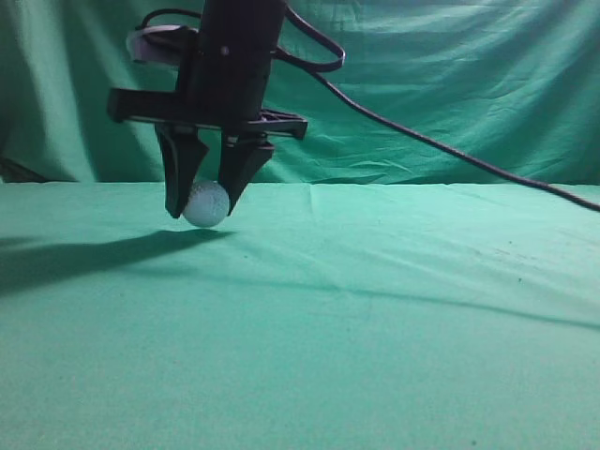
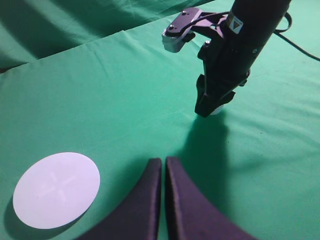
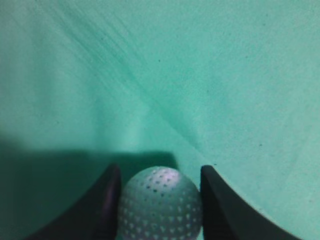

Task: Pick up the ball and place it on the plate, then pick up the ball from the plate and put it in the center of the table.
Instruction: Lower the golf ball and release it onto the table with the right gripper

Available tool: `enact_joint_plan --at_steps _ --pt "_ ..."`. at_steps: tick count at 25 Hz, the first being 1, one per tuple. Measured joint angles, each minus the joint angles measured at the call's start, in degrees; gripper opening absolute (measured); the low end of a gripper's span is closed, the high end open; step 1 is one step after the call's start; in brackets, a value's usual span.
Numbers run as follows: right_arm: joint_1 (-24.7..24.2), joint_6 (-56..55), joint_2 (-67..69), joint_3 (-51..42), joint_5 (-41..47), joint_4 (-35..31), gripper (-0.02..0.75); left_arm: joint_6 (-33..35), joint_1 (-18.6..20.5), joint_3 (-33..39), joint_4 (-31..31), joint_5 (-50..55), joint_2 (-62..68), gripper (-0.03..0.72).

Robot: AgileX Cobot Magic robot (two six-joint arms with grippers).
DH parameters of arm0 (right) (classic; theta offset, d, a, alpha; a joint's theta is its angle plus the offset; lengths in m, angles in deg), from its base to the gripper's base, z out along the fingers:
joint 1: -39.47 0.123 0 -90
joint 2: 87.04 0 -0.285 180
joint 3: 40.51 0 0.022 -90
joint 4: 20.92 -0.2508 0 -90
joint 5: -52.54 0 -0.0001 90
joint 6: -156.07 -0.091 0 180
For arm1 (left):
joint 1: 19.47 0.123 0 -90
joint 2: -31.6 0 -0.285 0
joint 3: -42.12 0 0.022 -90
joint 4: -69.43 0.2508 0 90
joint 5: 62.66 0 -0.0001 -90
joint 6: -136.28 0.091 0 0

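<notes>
Table [image 1: 394, 319] cloth stretches wide and green; the plate [image 2: 56, 190] lies near its front-left corner. Right gripper [image 1: 205, 204] clamps the ball [image 1: 206, 203] toward the far edge. Left gripper [image 2: 163, 167] rests pressed together, empty. Ball looks light, hard, slippery: pinch across its middle.

A white, dimpled ball [image 3: 160, 205] sits between black fingers [image 3: 102, 210] over the green table [image 1: 375, 309]; the plate [image 2: 56, 189] is plain white.
</notes>
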Motion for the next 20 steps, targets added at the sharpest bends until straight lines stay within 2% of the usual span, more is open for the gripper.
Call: enact_joint_plan --at_steps 4,9,14,15,16,18,20 --pt "0.00 0.13 0.97 0.03 0.00 -0.11 0.327 0.00 0.00 0.00 0.00 0.00 0.00 0.000" --pt "0.00 0.17 1.26 3.78 2.88 -0.11 0.517 0.00 0.00 0.00 0.00 0.00 0.00 0.000" --pt "0.00 0.17 -1.46 11.44 12.04 0.17 0.509 0.00 0.00 0.00 0.00 0.00 0.00 0.000" --pt "0.00 -0.14 -2.80 12.34 13.86 0.67 0.548 0.00 0.00 0.00 0.00 0.00 0.00 0.000" --pt "0.00 -0.64 -4.75 12.84 15.32 1.26 0.530 0.00 0.00 0.00 0.00 0.00 0.00 0.000" --pt "0.00 -1.77 -9.38 13.18 16.86 2.91 0.445 0.00 0.00 0.00 -0.66 0.00 0.00 0.000" --pt "0.00 -2.02 -13.99 13.27 17.85 4.54 0.311 0.00 0.00 0.00 -2.31 0.00 0.00 0.000"
